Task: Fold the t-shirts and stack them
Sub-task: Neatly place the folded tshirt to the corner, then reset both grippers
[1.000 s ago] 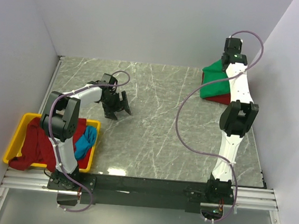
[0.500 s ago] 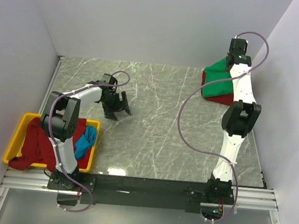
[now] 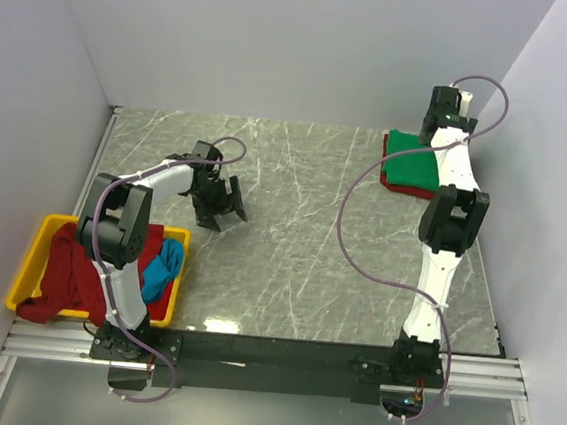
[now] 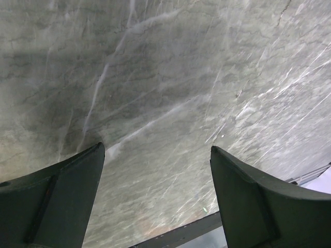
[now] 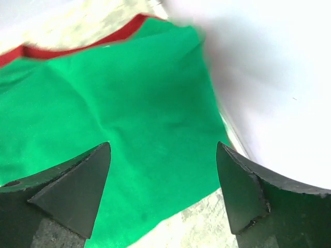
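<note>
A bright green t-shirt (image 3: 411, 158) lies folded flat on a red t-shirt (image 3: 406, 191) at the table's back right. My right gripper (image 3: 441, 109) hovers open over its far edge, near the back wall. In the right wrist view the green t-shirt (image 5: 114, 103) spreads under the open gripper (image 5: 163, 150), nothing is between the fingers, and the red t-shirt (image 5: 62, 50) shows as a thin rim. My left gripper (image 3: 222, 200) is open and empty low over bare table at the left; the left wrist view shows only stone past the gripper (image 4: 155, 152).
A yellow bin (image 3: 29, 263) at the near left holds a crumpled dark red t-shirt (image 3: 67, 272) and a blue one (image 3: 164, 266). White walls close in the table at the back and right, close to my right arm. The marble table (image 3: 302, 224) lies between the arms.
My right gripper has gone from shut to open and let go of the green t-shirt, which now lies flatter on the red one. The gripper moved lower. The left arm stayed put.
</note>
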Motion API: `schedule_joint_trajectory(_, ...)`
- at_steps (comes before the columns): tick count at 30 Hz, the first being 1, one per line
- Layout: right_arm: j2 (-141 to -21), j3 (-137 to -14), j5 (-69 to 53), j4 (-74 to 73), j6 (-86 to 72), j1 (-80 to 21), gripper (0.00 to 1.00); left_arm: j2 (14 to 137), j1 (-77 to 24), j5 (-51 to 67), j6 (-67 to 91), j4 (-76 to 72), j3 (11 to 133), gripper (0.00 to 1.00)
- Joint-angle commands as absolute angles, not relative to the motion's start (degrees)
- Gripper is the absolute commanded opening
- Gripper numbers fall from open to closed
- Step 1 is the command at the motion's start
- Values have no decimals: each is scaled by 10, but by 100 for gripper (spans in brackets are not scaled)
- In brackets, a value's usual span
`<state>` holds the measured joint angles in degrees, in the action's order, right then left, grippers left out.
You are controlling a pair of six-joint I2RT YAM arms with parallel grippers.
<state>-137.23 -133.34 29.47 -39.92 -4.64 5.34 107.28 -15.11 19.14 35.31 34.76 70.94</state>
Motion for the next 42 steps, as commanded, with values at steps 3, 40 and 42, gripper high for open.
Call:
schedule_joint_trajectory(3, -1246, -1211, 374, -302, -119, 61, 90, 1028, -151, 187, 338, 327, 727, 89)
schedule_joint_trajectory(40, -610, -459, 86, -184, -328, -307, 96, 573, -163, -52, 426, 232, 472, 90)
schedule_joint_trajectory(42, -600, -456, 86, -185, -326, -306, 96, 552, -163, -65, 437, 236, 457, 90)
